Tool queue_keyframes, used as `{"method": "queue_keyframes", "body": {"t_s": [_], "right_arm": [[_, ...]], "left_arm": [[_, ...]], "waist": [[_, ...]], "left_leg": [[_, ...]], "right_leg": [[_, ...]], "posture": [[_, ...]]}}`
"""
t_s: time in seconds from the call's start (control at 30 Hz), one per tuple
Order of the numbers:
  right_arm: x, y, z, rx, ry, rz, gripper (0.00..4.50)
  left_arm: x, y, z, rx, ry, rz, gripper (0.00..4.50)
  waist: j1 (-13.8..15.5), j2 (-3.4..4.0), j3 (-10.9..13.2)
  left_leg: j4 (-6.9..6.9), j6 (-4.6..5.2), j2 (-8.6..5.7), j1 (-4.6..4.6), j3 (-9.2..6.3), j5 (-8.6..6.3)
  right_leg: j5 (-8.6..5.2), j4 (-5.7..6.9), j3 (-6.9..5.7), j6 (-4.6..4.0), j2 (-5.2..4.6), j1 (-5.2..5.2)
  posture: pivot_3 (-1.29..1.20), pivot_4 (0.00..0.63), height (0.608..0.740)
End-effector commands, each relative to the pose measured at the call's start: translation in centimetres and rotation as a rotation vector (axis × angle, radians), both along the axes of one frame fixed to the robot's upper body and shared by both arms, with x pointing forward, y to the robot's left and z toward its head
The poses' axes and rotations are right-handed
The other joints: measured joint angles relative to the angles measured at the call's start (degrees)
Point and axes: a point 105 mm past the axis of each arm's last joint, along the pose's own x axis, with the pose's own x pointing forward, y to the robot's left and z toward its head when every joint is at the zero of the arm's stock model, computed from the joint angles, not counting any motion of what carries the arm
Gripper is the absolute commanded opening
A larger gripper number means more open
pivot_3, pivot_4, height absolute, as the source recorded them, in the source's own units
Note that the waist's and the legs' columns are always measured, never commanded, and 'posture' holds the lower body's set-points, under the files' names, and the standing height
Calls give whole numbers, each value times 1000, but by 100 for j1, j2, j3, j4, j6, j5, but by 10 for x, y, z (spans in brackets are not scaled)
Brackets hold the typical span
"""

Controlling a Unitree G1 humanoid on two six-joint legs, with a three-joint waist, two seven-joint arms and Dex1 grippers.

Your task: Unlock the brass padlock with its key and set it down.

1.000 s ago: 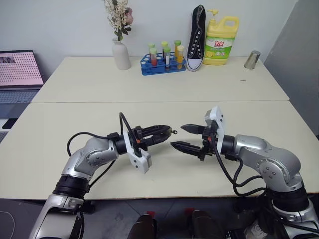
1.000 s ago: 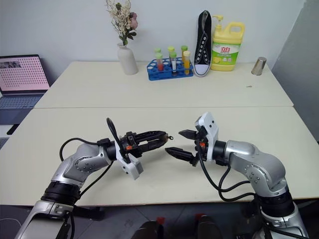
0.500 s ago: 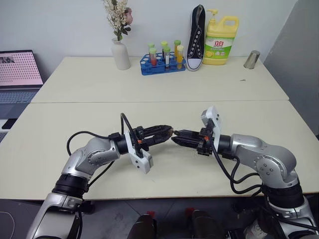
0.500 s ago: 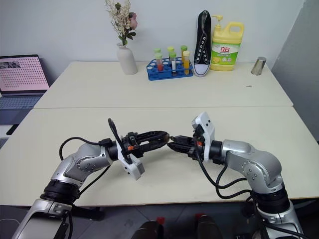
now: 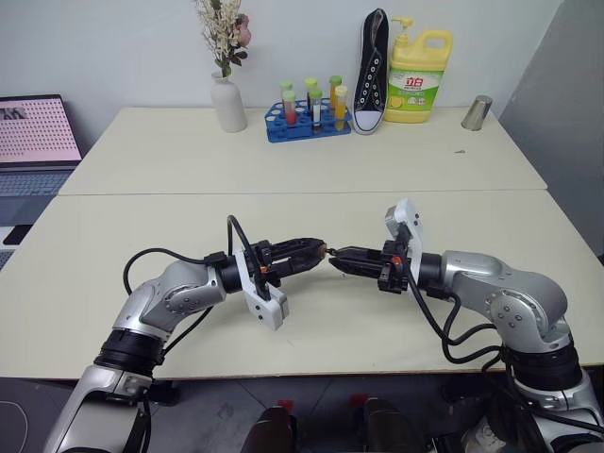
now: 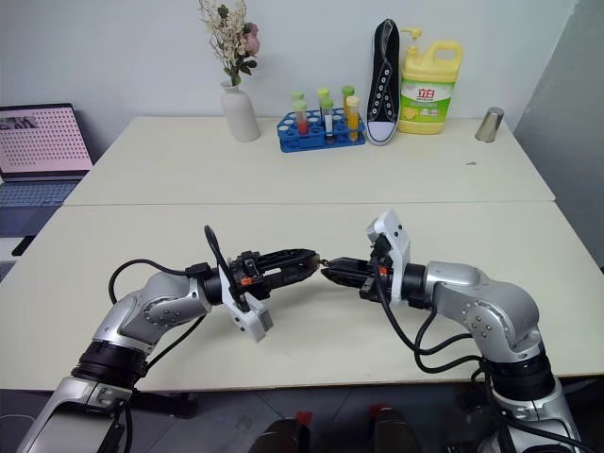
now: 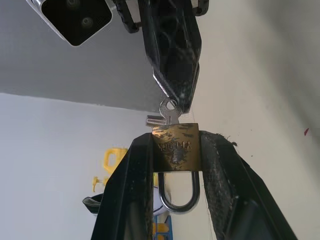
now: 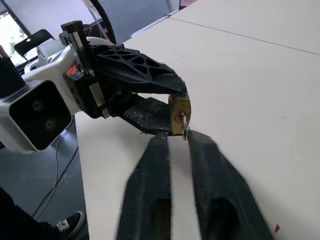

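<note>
Left gripper point(image 5: 319, 250): pinching padlock point(image 7: 176, 148) by its sides, above table point(image 5: 283, 151)
Right gripper point(image 5: 335, 260): fingers slightly apart around key point(image 7: 168, 111)
Key: stuck in padlock's end

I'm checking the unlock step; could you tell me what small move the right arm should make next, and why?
Probably grip and twist the key. The left gripper clamps the brass padlock, its shackle looks seated, and the right gripper is slightly open around the key at the lock's end.
</note>
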Motion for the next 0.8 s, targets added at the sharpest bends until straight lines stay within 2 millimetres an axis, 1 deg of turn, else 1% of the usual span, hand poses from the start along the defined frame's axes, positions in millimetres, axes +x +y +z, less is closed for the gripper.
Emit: {"method": "queue_keyframes", "body": {"t_s": [0.03, 0.63, 0.73, 0.77, 0.8], "right_arm": [[-1, 3, 12, 14, -59, 17, 1966], [3, 5, 18, 60, -35, -1, 1985], [3, 4, 18, 63, -26, -1, 1432], [3, 4, 18, 62, -25, 1, 1102], [3, 4, 18, 61, -25, 2, 676]], "left_arm": [[-2, -1, 9, -20, -32, -13, 964], [-4, -3, 9, -22, -30, -17, 964], [-4, -3, 9, -22, -30, -13, 964], [-4, -3, 9, -22, -30, -13, 964], [-4, -3, 9, -22, -29, -13, 964]], "waist": [[0, 0, 0], [2, 1, 0], [2, 1, 0], [2, 1, 0], [2, 1, 0]], "left_leg": [[-1, 0, 0, 0, 0, 0], [-17, 0, 1, 0, -1, 0], [-29, -1, 1, 2, 0, 1], [-34, -1, 1, 3, 0, 1], [-39, -1, 1, 3, 0, 1]], "right_leg": [[0, 0, 0, 0, 0, 0], [0, -11, 0, 0, 0, -2], [0, -16, 0, 0, 0, -3], [0, -17, 0, 0, -1, -4], [0, -19, 0, 0, -1, -4]], "posture": [[0, 150, 740], [0, 150, 740], [0, 150, 740], [0, 150, 740], [0, 150, 740]]}}
